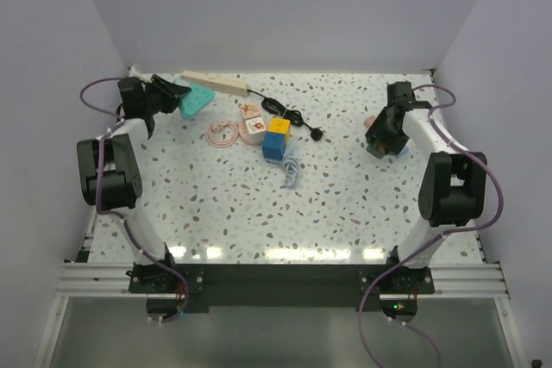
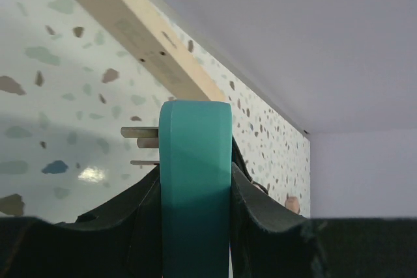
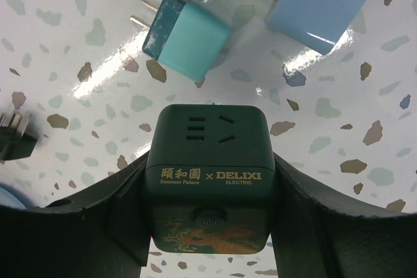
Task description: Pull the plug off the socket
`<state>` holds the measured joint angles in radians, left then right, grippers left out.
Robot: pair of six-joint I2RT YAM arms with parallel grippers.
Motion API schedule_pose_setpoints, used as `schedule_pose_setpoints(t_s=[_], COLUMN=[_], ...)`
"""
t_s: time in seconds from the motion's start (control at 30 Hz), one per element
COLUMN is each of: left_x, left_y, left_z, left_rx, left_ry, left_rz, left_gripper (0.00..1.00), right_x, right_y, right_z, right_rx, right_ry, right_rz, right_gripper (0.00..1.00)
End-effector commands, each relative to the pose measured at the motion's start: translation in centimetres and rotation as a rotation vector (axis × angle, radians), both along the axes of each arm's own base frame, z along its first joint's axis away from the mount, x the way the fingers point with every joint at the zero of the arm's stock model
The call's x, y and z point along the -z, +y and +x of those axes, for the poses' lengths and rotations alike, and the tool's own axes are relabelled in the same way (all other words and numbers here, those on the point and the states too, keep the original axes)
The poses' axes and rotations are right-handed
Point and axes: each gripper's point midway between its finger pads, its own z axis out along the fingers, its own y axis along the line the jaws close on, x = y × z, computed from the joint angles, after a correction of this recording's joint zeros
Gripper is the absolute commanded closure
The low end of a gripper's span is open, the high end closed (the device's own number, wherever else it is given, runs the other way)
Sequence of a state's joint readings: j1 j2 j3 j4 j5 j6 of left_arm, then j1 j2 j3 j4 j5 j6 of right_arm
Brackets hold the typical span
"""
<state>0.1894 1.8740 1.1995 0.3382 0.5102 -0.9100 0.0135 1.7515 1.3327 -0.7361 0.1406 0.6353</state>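
A long beige power strip [image 1: 216, 84], lies at the back left; its thin black cord [image 1: 280, 111] runs right to a black plug [image 1: 317, 134]. My left gripper [image 1: 175, 96] is shut on a teal plug [image 1: 197, 100] just left of and in front of the strip. In the left wrist view the teal plug [image 2: 195, 161] stands between my fingers [image 2: 260, 206]. Its metal prongs [image 2: 140, 133] are bare and clear of the strip [image 2: 130, 30]. My right gripper [image 1: 384, 140] is shut on a dark green cube socket [image 3: 208, 154] at the right.
A pink coil [image 1: 222, 134], two pink pieces [image 1: 253, 118], a yellow cube [image 1: 278, 125], a blue cube [image 1: 276, 148] and a pale cable [image 1: 291, 170] lie mid-table. The right wrist view shows teal plugs [image 3: 189, 34] and a light blue cube [image 3: 316, 4]. Walls enclose the back and sides.
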Motion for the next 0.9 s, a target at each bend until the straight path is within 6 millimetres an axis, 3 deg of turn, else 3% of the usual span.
schedule_pose_setpoints(t_s=[0.0, 0.13, 0.23, 0.3, 0.4, 0.47, 0.57, 0.6, 0.67, 0.7, 0.87], left_x=[-4.1, -1.0, 2.6, 3.3, 5.0, 5.9, 6.8, 6.9, 7.1, 7.0, 6.2], left_y=[2.9, 4.5, 5.5, 5.4, 5.4, 5.2, 5.1, 5.1, 5.1, 5.2, 5.4], left_z=[3.9, 5.1, 5.6, 5.8, 6.1, 6.3, 6.2, 6.1, 5.7, 5.5, 4.3], left_rx=[-0.087, -0.126, -0.138, -0.135, -0.132, -0.128, -0.13, -0.133, -0.143, -0.148, -0.176], left_ry=[-0.148, -0.098, -0.039, -0.035, -0.009, 0.008, 0.03, 0.035, 0.048, 0.051, 0.084], left_rz=[-0.045, -0.051, -0.088, -0.1, -0.118, -0.134, -0.159, -0.158, -0.159, -0.158, -0.129], left_gripper=[1.0, 1.0, 1.0, 1.0, 1.0, 0.99, 0.81, 0.68, 0.61, 0.5, 0.31], right_x=[-0.1, 0.2, 0.7, 0.3, 0.2, 0.6, -0.1, -0.8, -1.6, -2.4, -5.6], right_y=[-0.5, -0.4, -2.1, -2.4, -3.2, -3.6, -3.9, -4.0, -4.2, -4.4, -4.3], right_z=[1.8, 2.2, 2.8, 3.5, 4.5, 5.0, 6.0, 6.4, 6.6, 6.6, 6.3], right_rx=[0.048, 0.052, 0.095, 0.103, 0.121, 0.127, 0.125, 0.123, 0.121, 0.122, 0.107], right_ry=[-0.047, -0.041, -0.03, -0.045, -0.051, -0.046, -0.066, -0.079, -0.096, -0.108, -0.167], right_rz=[0.007, 0.011, -0.002, -0.007, -0.031, -0.032, -0.024, -0.028, -0.038, -0.043, -0.045], right_gripper=[1.0, 1.0, 1.0, 1.0, 0.89, 0.72, 0.45, 0.4, 0.27, 0.24, 0.14])
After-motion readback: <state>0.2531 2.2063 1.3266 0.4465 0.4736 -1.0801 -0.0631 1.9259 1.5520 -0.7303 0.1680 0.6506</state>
